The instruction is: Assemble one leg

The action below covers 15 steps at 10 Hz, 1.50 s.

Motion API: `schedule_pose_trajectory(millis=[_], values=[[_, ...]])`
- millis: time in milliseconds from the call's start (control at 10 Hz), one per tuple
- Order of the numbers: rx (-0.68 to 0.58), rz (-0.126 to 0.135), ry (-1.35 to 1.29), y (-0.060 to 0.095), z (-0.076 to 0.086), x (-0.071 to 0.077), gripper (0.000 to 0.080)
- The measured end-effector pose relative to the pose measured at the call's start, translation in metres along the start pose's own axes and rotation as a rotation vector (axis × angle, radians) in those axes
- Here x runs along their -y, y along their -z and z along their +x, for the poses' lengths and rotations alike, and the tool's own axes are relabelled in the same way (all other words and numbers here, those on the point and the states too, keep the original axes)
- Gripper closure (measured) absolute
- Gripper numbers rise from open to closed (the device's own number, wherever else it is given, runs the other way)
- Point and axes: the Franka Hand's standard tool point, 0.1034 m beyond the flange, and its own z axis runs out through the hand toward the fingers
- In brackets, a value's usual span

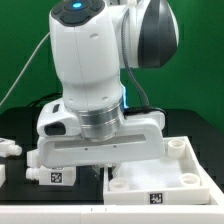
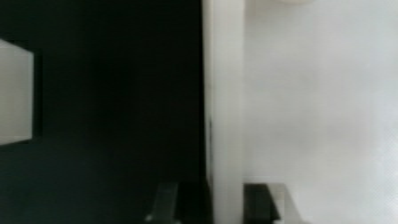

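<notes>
One leg (image 1: 10,147), a small white peg, lies on the black table at the exterior view's left, well away from the arm. My gripper (image 1: 104,172) is low at the left edge of the large white square part (image 1: 170,180) with its raised rim; the fingertips show below the hand there. In the wrist view the gripper (image 2: 217,205) stands nearly closed, with one dark finger (image 2: 173,205) over the black table and the other over the white part (image 2: 311,100). The part's edge runs between them, so the jaws are shut on that edge.
Another small white piece (image 1: 3,172) shows at the exterior view's left edge. A white block (image 2: 15,95) sits off to the side on the black table in the wrist view. The arm's body (image 1: 95,70) fills the middle, with green backdrop behind.
</notes>
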Motion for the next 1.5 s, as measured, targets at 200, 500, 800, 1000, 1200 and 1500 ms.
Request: schedule_pose_trajectory(millis=[200, 500, 800, 1000, 1200, 1500], values=[[0.0, -0.006, -0.008, -0.004, 0.006, 0.0, 0.0745], [-0.03, -0.005, 0.005, -0.001, 0.035, 0.002, 0.0745], [-0.012, -0.005, 0.02, -0.001, 0.035, 0.002, 0.0744], [-0.012, -0.005, 0.025, -0.001, 0.035, 0.002, 0.0744], [-0.012, -0.005, 0.027, -0.001, 0.035, 0.002, 0.0744], [-0.012, -0.003, 0.026, -0.001, 0.035, 0.002, 0.0416]])
